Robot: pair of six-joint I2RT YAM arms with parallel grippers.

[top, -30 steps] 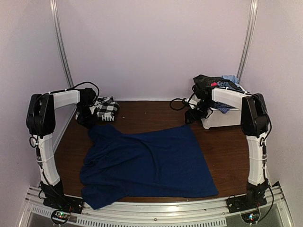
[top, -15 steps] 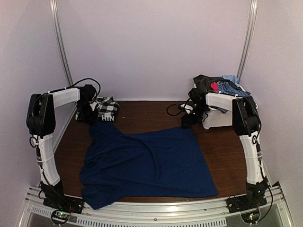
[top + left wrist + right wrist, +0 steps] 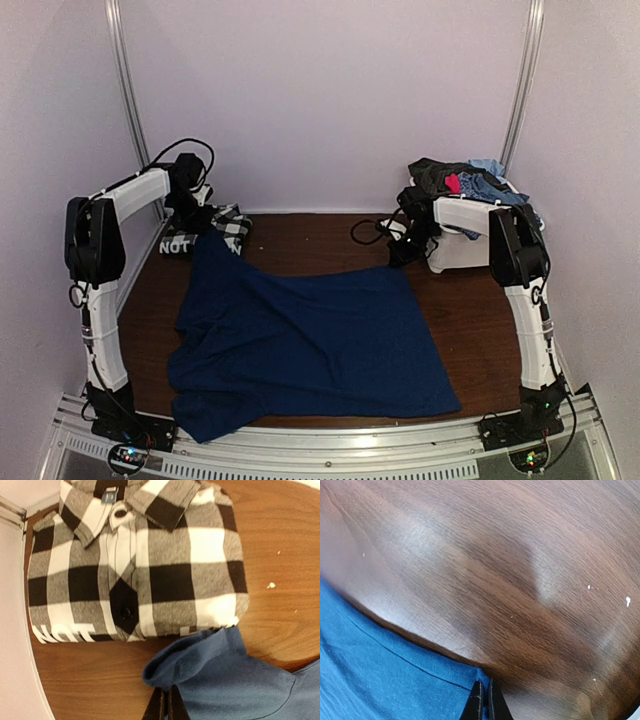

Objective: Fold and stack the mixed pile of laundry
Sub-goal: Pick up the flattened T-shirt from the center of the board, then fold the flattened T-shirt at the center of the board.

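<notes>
Overhead, the navy blue piece (image 3: 310, 340) lies spread across the middle of the tabletop (image 3: 300, 235); its near hem runs left to right along the near edge; its far-left corner is drawn up to a peak pointing toward the back-left. Left pincer (image 3: 200, 228) is closed on that raised corner; the left wrist view shows the fingertips pinched together on a fold of blue cloth. Right pincer (image 3: 398, 256) is low at the far-right corner, closed on the cloth's tip where it meets bare wood. Checked shirt (image 3: 218, 230) lies folded flat at the back-left, just beyond the peak, white lettering at its left end. Remaining garments (image 3: 462, 180) are heaped in the white bin (image 3: 465, 252) at back-right.
</notes>
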